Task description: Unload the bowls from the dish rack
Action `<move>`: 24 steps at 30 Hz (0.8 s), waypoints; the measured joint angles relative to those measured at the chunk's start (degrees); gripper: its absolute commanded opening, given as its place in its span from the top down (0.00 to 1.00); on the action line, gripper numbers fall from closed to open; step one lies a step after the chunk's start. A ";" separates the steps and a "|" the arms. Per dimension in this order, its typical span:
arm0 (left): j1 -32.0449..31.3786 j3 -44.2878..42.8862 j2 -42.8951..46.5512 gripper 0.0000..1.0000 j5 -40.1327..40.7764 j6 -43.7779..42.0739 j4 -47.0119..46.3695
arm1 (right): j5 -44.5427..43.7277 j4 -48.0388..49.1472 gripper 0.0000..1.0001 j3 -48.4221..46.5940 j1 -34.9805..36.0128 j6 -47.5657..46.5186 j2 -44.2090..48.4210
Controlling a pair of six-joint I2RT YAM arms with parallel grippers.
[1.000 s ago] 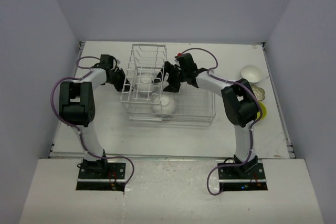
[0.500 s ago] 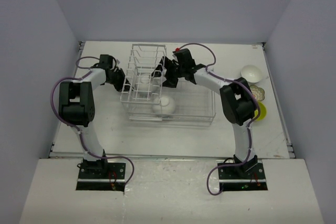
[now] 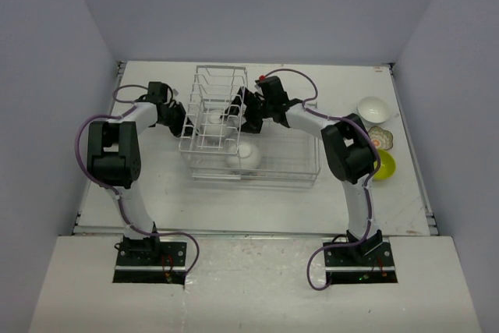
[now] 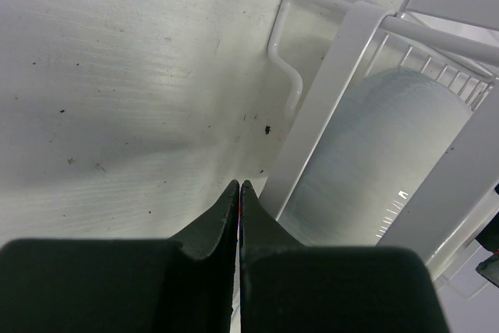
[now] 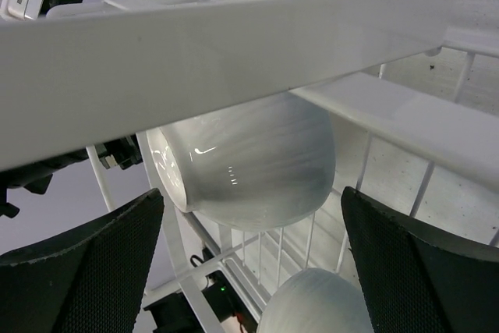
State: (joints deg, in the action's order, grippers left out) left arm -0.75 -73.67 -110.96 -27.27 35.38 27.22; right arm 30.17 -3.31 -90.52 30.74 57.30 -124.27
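My right gripper (image 3: 242,115) is spread wide at the tall slotted end of the dish rack (image 3: 269,169). A white bowl (image 5: 249,161) lies upside down in the rack, right between my fingers (image 5: 86,271), and neither pad touches it yet. The rack's top bar (image 5: 234,44) crosses just above it, so I judge the bowl has to come out sideways or tipped, not straight up. A second white bowl (image 5: 312,302) lies below in the low basket.

My left gripper (image 4: 239,186) is pressed shut with its tip down at the rack's outer rail. I can't tell whether it touches, but it looks placed to brace the rack against my reach from the other side.

Well apart on the table (image 4: 117,76), by the right edge, sit a plain bowl (image 3: 373,107), a patterned bowl (image 3: 380,136) and a yellow bowl (image 3: 383,165).
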 measured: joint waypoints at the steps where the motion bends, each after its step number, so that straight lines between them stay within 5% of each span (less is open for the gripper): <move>1: 0.00 0.09 0.00 1.00 -0.02 -0.02 0.00 | 0.07 0.13 0.05 0.07 0.00 0.20 0.00; 24: 0.15 0.17 0.00 1.00 -0.35 0.00 -0.13 | 5.66 4.17 0.02 0.46 -0.15 1.92 -1.90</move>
State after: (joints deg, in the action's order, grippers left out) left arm -0.60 -73.49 -110.96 -27.62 35.38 27.09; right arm 35.83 0.86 -90.06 30.59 59.22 -126.17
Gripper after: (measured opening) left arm 0.002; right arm 0.987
